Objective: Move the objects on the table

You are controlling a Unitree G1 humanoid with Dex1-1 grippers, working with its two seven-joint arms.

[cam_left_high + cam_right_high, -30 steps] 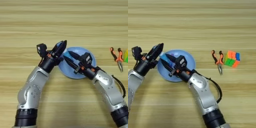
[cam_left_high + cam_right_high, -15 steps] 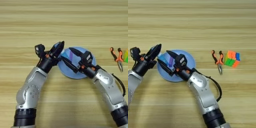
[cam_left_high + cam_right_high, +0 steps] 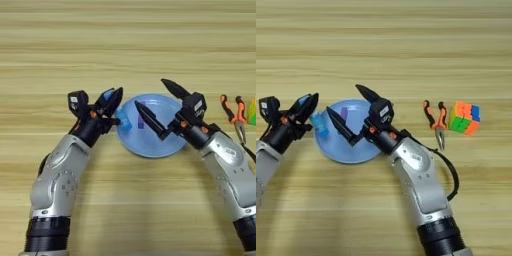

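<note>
Blue tube (image 3: 123, 121) is pinched by the left gripper (image 3: 114, 102) over the plate's (image 3: 165, 145) left rim; purple bar (image 3: 141, 121) lies within. Right gripper (image 3: 155, 105) is spread wide. Slippage onto the table (image 3: 128, 45) is risked by the shallow pinch.

A round light-blue plate (image 3: 351, 150) is seen in the middle. Pliers (image 3: 436, 120) with orange and black handles are laid to its right, well apart from it.

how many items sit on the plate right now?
1 fully: the purple bar on the plate. The blue tube, at the plate's left rim, is in the left pincer. The right arm may hide more.
</note>
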